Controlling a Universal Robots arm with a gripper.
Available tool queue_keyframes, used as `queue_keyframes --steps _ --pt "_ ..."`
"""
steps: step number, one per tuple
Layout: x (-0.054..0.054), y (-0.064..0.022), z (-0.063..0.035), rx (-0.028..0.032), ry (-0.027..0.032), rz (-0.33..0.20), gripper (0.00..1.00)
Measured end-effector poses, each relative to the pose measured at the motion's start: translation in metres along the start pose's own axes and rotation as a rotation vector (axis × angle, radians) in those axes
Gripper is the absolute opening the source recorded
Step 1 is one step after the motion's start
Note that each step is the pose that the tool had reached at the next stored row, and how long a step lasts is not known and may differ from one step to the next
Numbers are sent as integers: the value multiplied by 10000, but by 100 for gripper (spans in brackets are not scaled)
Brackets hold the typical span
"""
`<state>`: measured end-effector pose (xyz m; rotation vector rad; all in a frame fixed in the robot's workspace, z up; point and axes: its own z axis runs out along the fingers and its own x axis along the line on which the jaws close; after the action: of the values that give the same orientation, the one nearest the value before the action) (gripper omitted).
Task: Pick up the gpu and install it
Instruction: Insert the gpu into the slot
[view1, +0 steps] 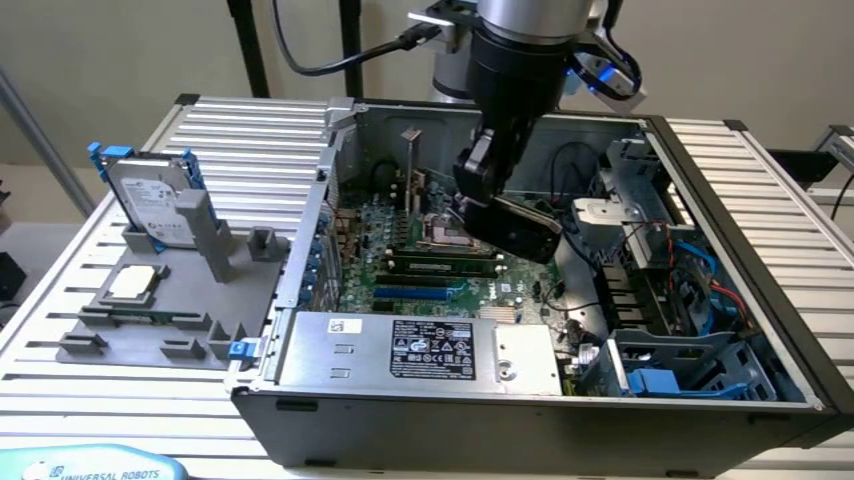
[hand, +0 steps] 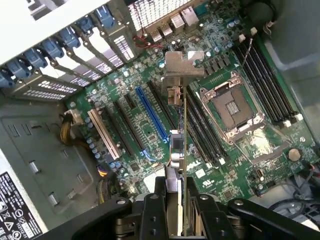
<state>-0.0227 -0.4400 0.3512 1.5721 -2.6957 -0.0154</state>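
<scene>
Gpu (hand: 176, 150) hangs pinched in your half-closed gripper (hand: 177, 200) over the board (hand: 220, 75); you likely must line it up with a slot (hand: 160, 100).

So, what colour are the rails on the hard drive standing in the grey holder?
Blue; the rails show best in the exterior view.

Probably robotics lab, slatted bench (view1: 767, 200), opened computer case (view1: 534, 425)
</scene>
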Motion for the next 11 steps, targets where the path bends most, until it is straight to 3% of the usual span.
queue_keyframes --steps 11 --pt "-2 -2 120 82 5 -1993 27"
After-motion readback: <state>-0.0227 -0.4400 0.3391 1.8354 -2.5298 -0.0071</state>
